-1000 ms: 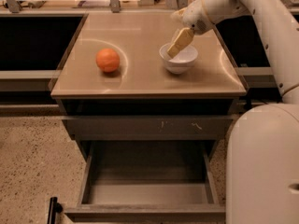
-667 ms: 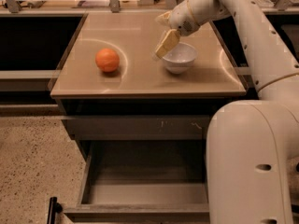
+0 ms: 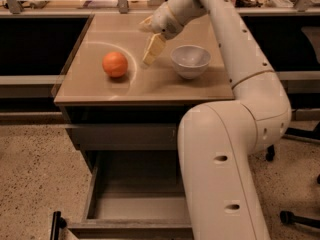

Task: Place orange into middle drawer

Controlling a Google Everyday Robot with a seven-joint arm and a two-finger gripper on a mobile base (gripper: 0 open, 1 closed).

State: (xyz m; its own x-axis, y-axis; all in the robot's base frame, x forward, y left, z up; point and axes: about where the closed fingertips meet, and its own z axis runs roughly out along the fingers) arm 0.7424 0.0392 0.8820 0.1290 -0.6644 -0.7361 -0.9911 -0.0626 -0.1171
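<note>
The orange [image 3: 115,64] sits on the tan cabinet top [image 3: 150,86], left of centre. My gripper [image 3: 151,45] hangs just above the top between the orange and the white bowl [image 3: 190,60], a short way right of the orange and not touching it. It is open and empty. The middle drawer [image 3: 142,206] is pulled out below the cabinet front; its grey floor is bare. My arm hides the drawer's right part.
A closed grey drawer front [image 3: 125,136] sits above the open drawer. My white arm [image 3: 225,149] fills the right foreground. Dark recesses flank the cabinet. A cluttered shelf runs along the back. A black handle [image 3: 55,224] shows at the bottom left.
My gripper has moved left, from over the white bowl to the space between the bowl and the orange. The orange and the drawer have not moved.
</note>
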